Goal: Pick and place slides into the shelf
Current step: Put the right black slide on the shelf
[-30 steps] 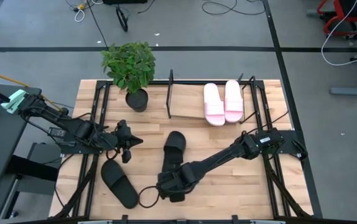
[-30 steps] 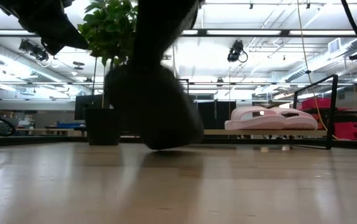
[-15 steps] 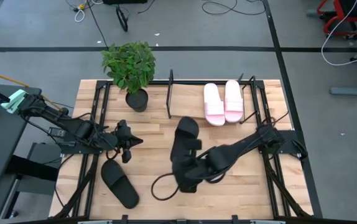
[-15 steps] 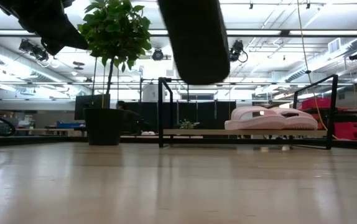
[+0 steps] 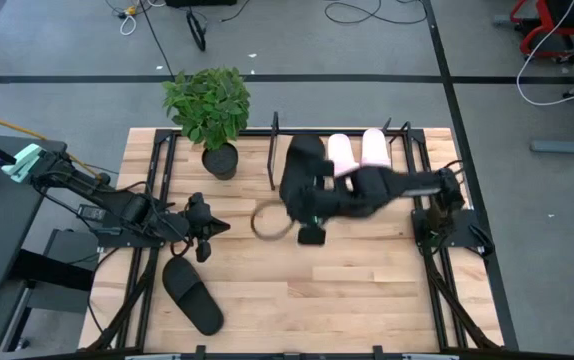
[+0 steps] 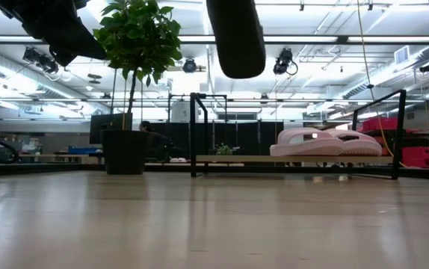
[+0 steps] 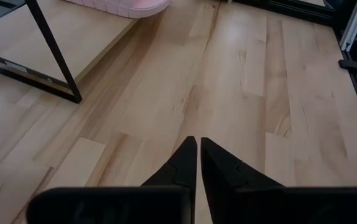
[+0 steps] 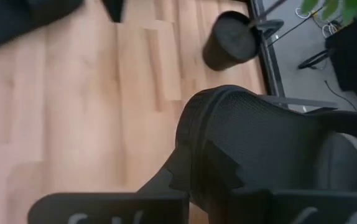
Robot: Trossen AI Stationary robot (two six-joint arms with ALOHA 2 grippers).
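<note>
My right gripper (image 5: 312, 205) is shut on one black slide (image 5: 302, 165) and holds it above the left part of the shelf (image 5: 273, 150). In the low view this slide (image 6: 235, 37) hangs high over the table. Two pink slides (image 5: 359, 150) lie sole-down on the shelf's wooden base (image 6: 289, 159), partly hidden by my right arm. The other black slide (image 5: 192, 295) lies flat on the table near the left near corner. My left gripper (image 5: 205, 232) hovers shut at the table's left, above that slide's far end, touching nothing. My right gripper (image 8: 194, 168) holds the black slide by the edge of its wide mesh strap (image 8: 228, 134). One finger (image 8: 178, 177) shows on the strap's outer side; the strap hides the other. The slide is lifted clear and hangs long-end down.
A potted plant (image 5: 207, 105) stands at the far left, its pot (image 5: 220, 160) just left of the shelf's end frame. A cable loop (image 5: 267, 222) hangs from my right arm. Black arm frames run along both table sides. Bare wood lies across the near middle.
My right gripper has lifted the black slide clear of the table's near middle and carried it up and toward the far edge, until it is over the shelf's left part. The slide has kept its hold and now hangs high.
</note>
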